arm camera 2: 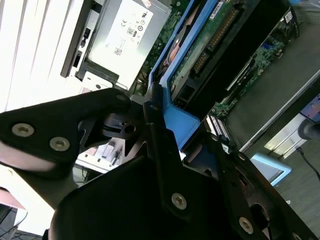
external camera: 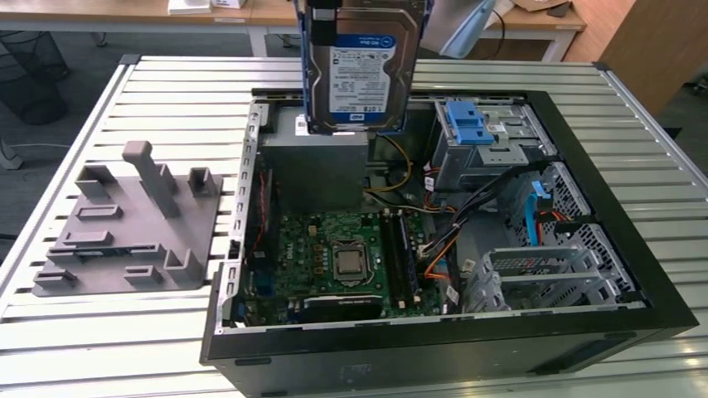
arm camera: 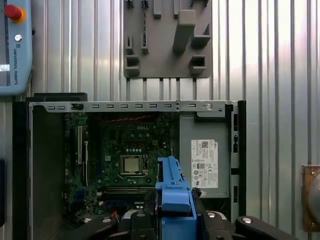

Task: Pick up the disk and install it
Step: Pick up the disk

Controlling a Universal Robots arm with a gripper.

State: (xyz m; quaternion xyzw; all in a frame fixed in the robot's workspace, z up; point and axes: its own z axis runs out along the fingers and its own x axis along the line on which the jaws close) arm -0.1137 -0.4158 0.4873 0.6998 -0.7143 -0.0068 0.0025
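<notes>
The flat silver hard drive with a white-and-blue label and blue plastic frame, the disk [external camera: 360, 70], hangs upright in the air above the open black computer case [external camera: 443, 356], label facing the exterior camera and its lower edge over the grey metal power-supply box [external camera: 321, 170]. The end effector [arm camera: 175, 209] is clamped shut on the disk's blue frame, as both wrist views show, with black fingers [arm camera 2: 151, 112] pressing the frame's end. The step in hand looks like carrying the disk to its bay. Doing it well calls for a firm, square hold on the frame so that the drive does not swing or tilt, and enough height to stay clear of the case rim and the power-supply box. Towards the exterior view's right stands the silver metal drive cage [external camera: 492, 145], topped by a blue ridged plastic latch [external camera: 470, 124]. Bundled orange, yellow and black cables [external camera: 437, 215] run between the cage and the green motherboard [external camera: 321, 274] and could snag a low edge. More perforated metal bays [external camera: 553, 265] line the case's side nearer the exterior view's right. A grey moulded plastic fixture [external camera: 128, 224] lies well apart on the slatted aluminium worktop [external camera: 144, 99], out of the way.
</notes>
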